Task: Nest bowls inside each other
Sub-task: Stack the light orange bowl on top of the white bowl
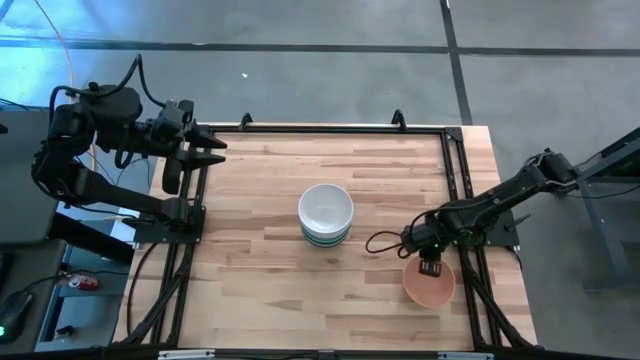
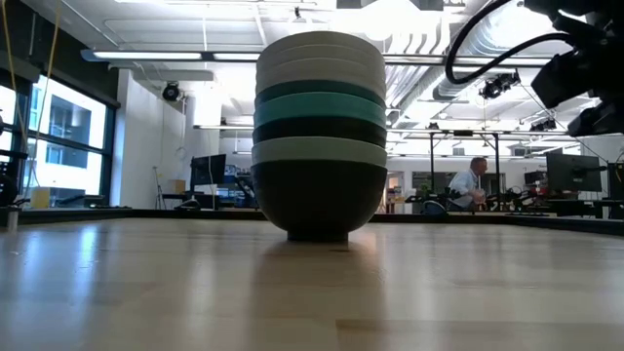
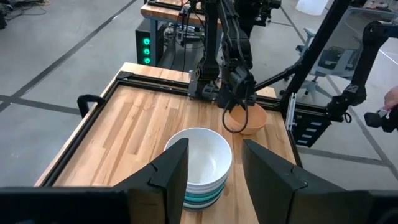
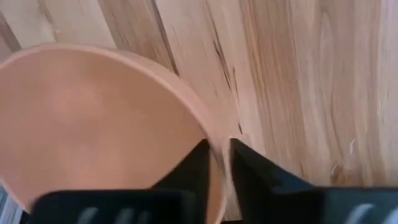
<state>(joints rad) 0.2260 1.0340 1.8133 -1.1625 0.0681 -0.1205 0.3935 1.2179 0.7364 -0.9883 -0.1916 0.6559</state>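
The right gripper is nearly closed on the rim of the salmon bowl — one finger inside, one outside — at the table's right edge. The left gripper waits open at the far left corner. The wooden table stands in a large workshop; a person sits far behind. One stack of bowls stands mid-table — white on top — plus one separate salmon bowl.
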